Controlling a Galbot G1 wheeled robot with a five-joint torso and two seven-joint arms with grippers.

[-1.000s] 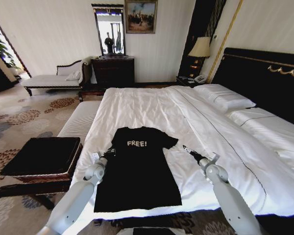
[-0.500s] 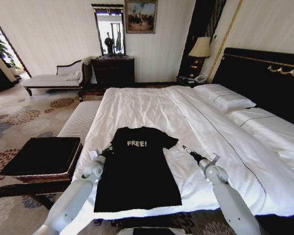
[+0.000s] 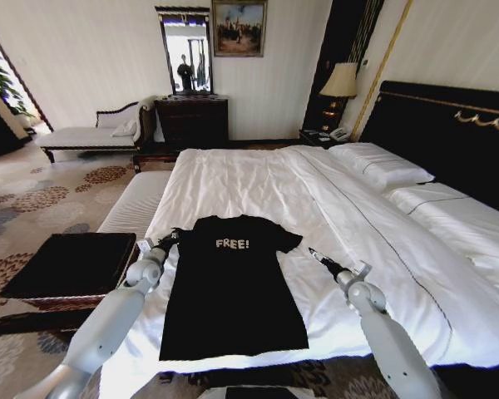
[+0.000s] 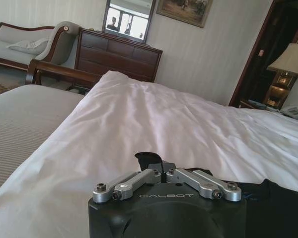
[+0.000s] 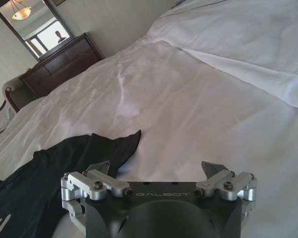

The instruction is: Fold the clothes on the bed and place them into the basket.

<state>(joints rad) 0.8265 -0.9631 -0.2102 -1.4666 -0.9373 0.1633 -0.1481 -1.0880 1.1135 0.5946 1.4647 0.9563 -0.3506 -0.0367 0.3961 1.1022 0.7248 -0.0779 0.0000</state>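
The black T-shirt (image 3: 233, 287) with white "FREE!" lettering lies spread flat, chest up, on the white duvet near the foot edge of the bed (image 3: 358, 208). The left gripper (image 3: 168, 241) sits at the T-shirt's left sleeve and shoulder; in the left wrist view its fingers (image 4: 149, 159) are drawn together over the dark cloth edge, though whether they pinch the fabric cannot be told. The right gripper (image 3: 314, 253) rests over bare duvet just beside the T-shirt's right sleeve, its fingers (image 5: 212, 168) spread wide with nothing between them. The brown wicker basket (image 3: 66, 270) with black top stands on the bench at the foot of the bed, to the T-shirt's left.
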